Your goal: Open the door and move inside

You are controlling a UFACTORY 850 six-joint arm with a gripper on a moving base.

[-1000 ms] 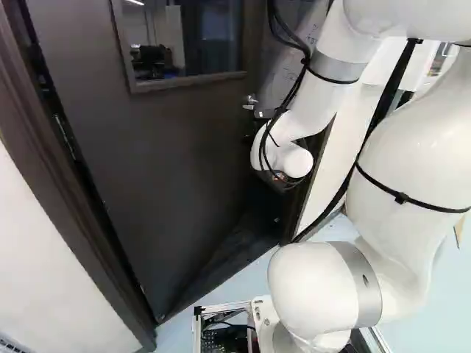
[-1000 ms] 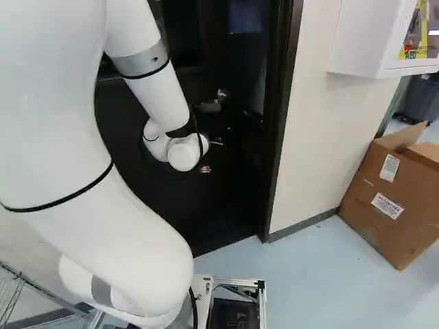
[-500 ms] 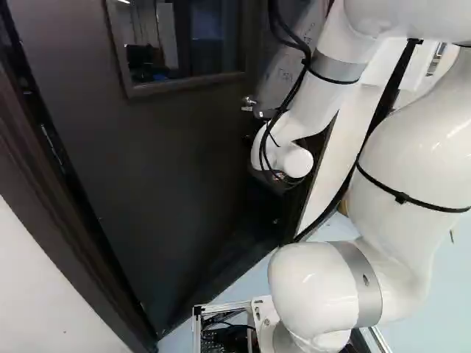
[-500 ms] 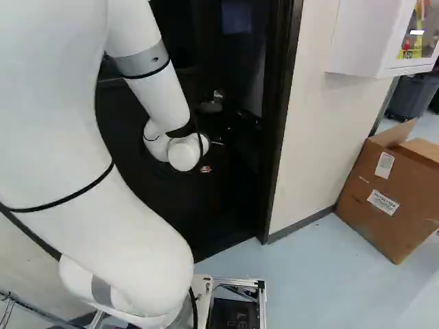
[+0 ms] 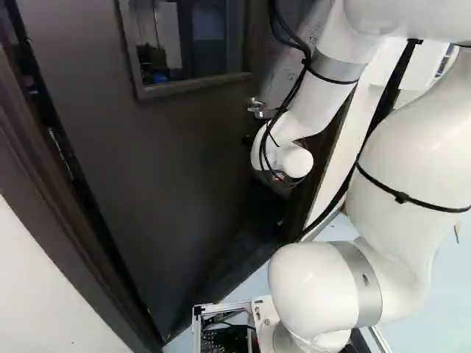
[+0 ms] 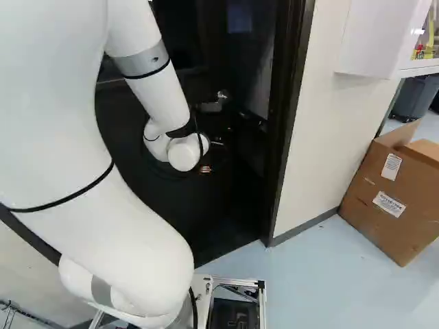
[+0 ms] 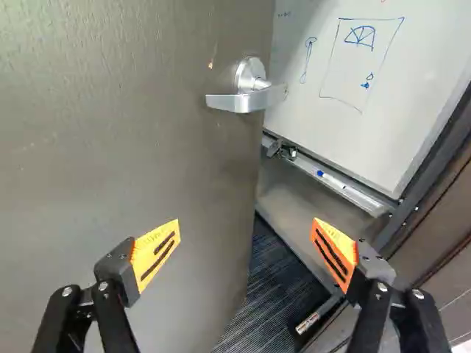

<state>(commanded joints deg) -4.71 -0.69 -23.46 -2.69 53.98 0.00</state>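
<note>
Standing ajar, L base view: door [image 5: 176, 162], across left & middle of view, w/ window [image 5: 188, 40] up top.
Handle [image 5: 255, 105]: silver lever on door, just beside arm's wrist as seen here.
Frame [image 5: 51, 184]: dark, slanting down at left of view.
Arm [image 5: 397, 169]: white, R of middle, reaching fwd; black cables [image 5: 298, 44] alongside.
Gripper [image 6: 206, 169], R base view: mostly hidden behind arm's last joint, L of frame's dark upright.
Wall [image 6: 322, 116]: pale, R of frame, w/ white cabinet [image 6: 367, 41] up high.
Box [image 6: 391, 192]: brown cardboard, flaps up, on floor [image 6: 309, 281] nr wall; grey bin [image 6: 415, 99] beyond.
Fingers [image 7: 158, 250], wrist view: spread wide, holding nothing; one in front of door face, other in front of opening; contact w/ door, can't tell.
Handle, same view: ahead of gripper, beyond fingertips, nr door's free edge.
Past edge: whiteboard [image 7: 353, 132] w/ blue drawings; tray [image 7: 372, 202] & marker [image 7: 331, 178] under it; dark carpet [image 7: 268, 294] below.
</note>
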